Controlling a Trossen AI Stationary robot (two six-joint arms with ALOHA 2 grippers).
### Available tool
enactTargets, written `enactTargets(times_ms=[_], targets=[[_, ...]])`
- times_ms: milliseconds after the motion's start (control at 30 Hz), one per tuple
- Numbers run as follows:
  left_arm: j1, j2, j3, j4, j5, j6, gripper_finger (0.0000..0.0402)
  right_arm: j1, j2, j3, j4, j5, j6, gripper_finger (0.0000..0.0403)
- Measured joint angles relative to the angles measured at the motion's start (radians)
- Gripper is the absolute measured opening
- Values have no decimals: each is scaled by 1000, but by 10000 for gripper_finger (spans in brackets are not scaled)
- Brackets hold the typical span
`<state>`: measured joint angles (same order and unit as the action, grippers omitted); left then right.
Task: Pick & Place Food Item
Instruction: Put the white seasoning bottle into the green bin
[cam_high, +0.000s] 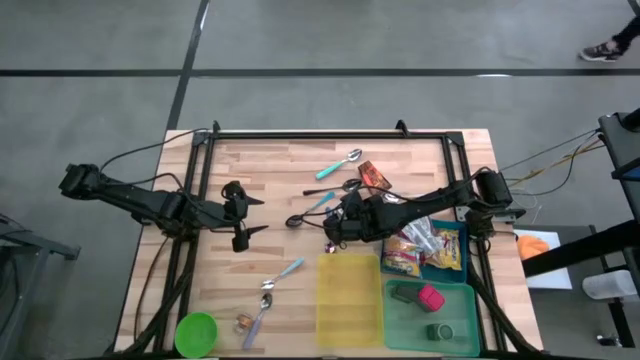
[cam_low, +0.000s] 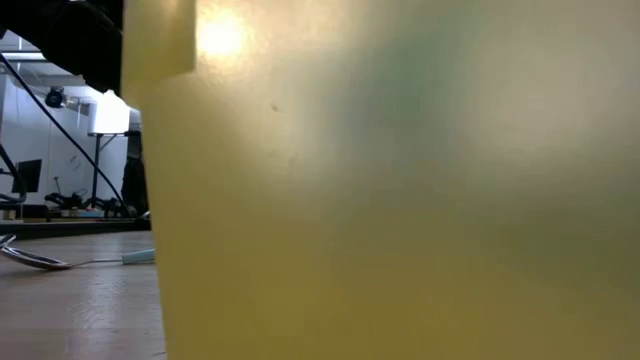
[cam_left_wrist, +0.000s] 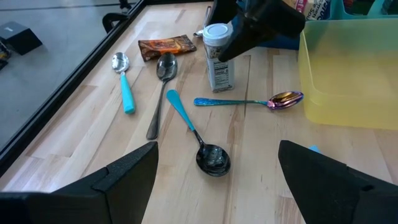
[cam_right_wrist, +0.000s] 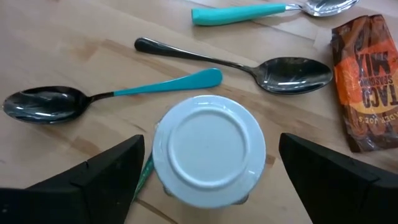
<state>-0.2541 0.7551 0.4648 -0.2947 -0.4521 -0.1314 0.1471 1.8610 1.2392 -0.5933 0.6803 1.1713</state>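
While both arms hang over the wooden bench (cam_high: 280, 190), neither one holds anything. Nearest edge: green bowl (cam_high: 196, 332) at the left corner, a spoon with a light blue handle (cam_high: 283, 275) and a second spoon (cam_high: 258, 318) beside it, then the yellow bin (cam_high: 349, 296), empty, and a green bin (cam_high: 434, 312) on its right with a pink item and other small things inside. Low view is almost fully blocked by the yellow bin wall (cam_low: 400, 200).

Mid bench: right gripper (cam_right_wrist: 205, 168) is directly above a seasoning jar (cam_right_wrist: 208, 149), white lid up, jar standing upright; fingers (cam_right_wrist: 99, 174) spread wide on either side of the lid, not touching it. From the left wrist view the jar (cam_left_wrist: 218, 57) stands on the wood close to the yellow bin, with an iridescent spoon (cam_left_wrist: 249, 101) just in front of it. Left gripper (cam_high: 243, 212) is over bare wood left of centre, fingers (cam_left_wrist: 118, 174) open wide, pointing toward the jar.

Around the jar: black spoon with a teal handle (cam_right_wrist: 106, 96), an all-black spoon (cam_right_wrist: 249, 65), a teal-handled silver spoon (cam_right_wrist: 261, 11) farther back. Taco seasoning packet (cam_right_wrist: 367, 81) lies flat near the far side, beside the spoons. Snack packets (cam_high: 425, 248) sit in a blue bin on the near side of the right arm.
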Motion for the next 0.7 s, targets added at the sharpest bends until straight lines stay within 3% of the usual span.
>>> enactTargets(times_ms=[133, 467, 700], targets=[[0, 0, 0, 0, 0, 0, 335, 0, 0, -4, 1, -1, -3, 332], [0, 0, 0, 0, 0, 0, 335, -3, 0, -8, 1, -1, -4, 191], [0, 0, 0, 0, 0, 0, 335, -3, 0, -9, 2, -3, -4, 190]])
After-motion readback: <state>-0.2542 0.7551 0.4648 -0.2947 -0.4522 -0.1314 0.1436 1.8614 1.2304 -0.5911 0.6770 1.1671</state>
